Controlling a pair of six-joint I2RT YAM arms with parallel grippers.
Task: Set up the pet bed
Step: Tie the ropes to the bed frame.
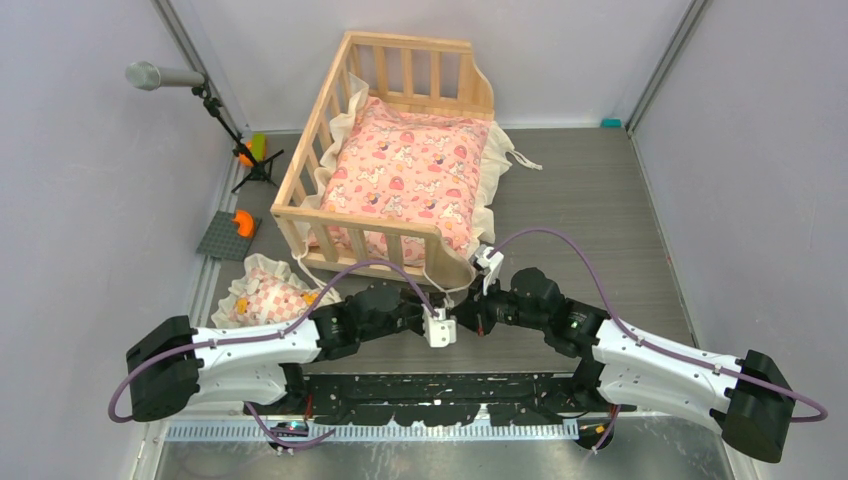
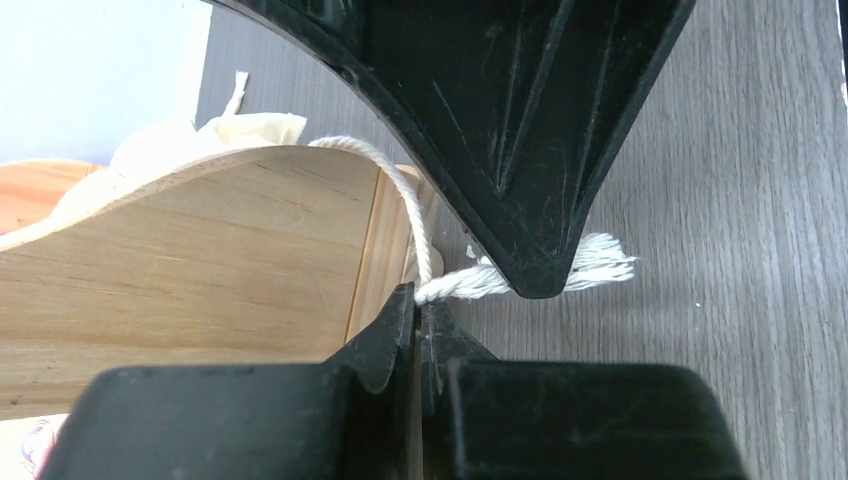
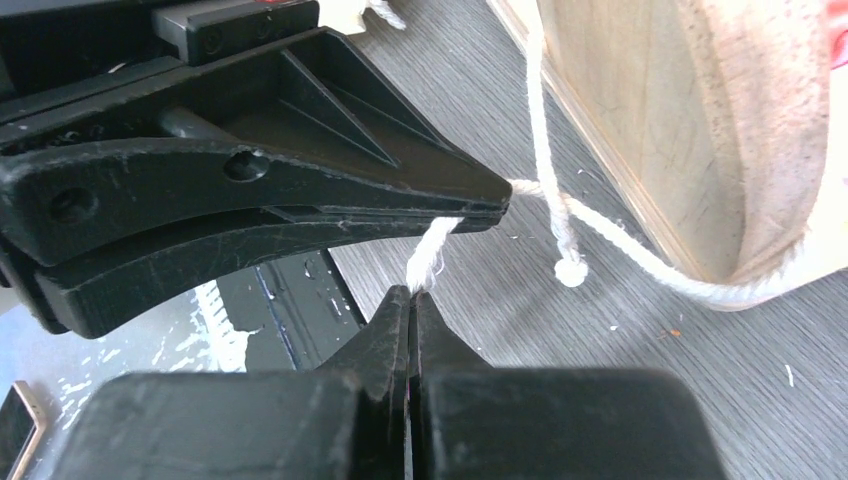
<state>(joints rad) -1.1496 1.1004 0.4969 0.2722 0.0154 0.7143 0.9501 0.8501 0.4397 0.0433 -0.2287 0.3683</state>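
Note:
The pet bed (image 1: 345, 115), a pale wooden slatted frame, stands at the back centre with a pink printed cushion (image 1: 410, 175) inside. Both grippers meet at its near right corner. My left gripper (image 1: 457, 317) (image 2: 418, 296) is shut on a white tie cord (image 2: 455, 285) just beside the bed's wooden end panel (image 2: 200, 260). My right gripper (image 1: 467, 308) (image 3: 410, 296) is shut on the frayed end of the cord (image 3: 430, 255). A second, knotted cord end (image 3: 570, 270) hangs loose by the bed's corner (image 3: 680, 130). The small frilled pillow (image 1: 265, 297) lies on the table just behind the left arm.
A microphone on a black tripod (image 1: 160, 76) stands at the back left. Beside it are an orange-green object (image 1: 250, 150) and a grey baseplate with an orange piece (image 1: 228, 235). A teal item (image 1: 610, 123) lies by the back right wall. Walls enclose three sides.

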